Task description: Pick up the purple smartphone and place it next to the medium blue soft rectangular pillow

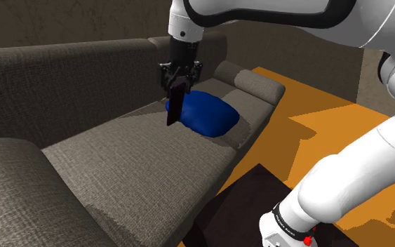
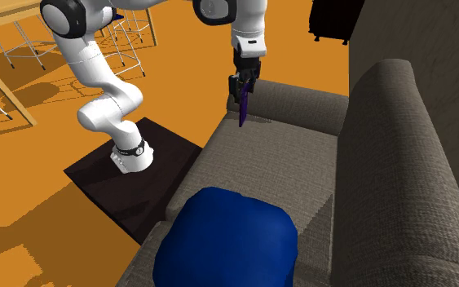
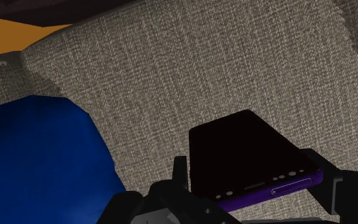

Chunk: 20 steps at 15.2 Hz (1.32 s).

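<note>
My gripper (image 1: 177,85) is shut on the purple smartphone (image 1: 175,107), which hangs down from the fingers above the grey sofa seat (image 1: 146,161). In the second exterior view the gripper (image 2: 243,86) holds the phone (image 2: 243,106) upright, well above the cushion. The wrist view shows the smartphone (image 3: 247,159) with a black face and purple edge clasped between the fingers. The blue pillow (image 1: 206,112) lies on the seat just behind the phone in the shoulder view. It appears as the blue pillow (image 2: 223,240) in the foreground of the second exterior view and the pillow (image 3: 41,162) beside the gripper.
The sofa backrest (image 1: 62,77) runs along the seat, with an armrest (image 1: 255,83) beyond the pillow. A dark stand (image 2: 130,175) carries the arm on the orange floor (image 2: 40,228). Chairs and a table (image 2: 7,73) stand further off.
</note>
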Each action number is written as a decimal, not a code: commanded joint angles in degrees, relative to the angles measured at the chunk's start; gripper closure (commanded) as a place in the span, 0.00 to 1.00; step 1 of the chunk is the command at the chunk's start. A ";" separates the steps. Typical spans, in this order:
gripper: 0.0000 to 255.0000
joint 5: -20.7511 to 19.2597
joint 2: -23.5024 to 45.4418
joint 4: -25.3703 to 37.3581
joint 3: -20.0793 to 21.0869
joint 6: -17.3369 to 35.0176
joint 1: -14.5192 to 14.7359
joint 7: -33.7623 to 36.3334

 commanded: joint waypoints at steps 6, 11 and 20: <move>1.00 0.21 -4.37 -4.38 -6.84 -0.25 -3.84 -10.94; 1.00 -0.65 -5.33 -5.56 -11.41 -0.32 -6.53 -18.03; 1.00 -2.76 -3.25 -3.64 -19.26 -0.51 -11.42 -30.25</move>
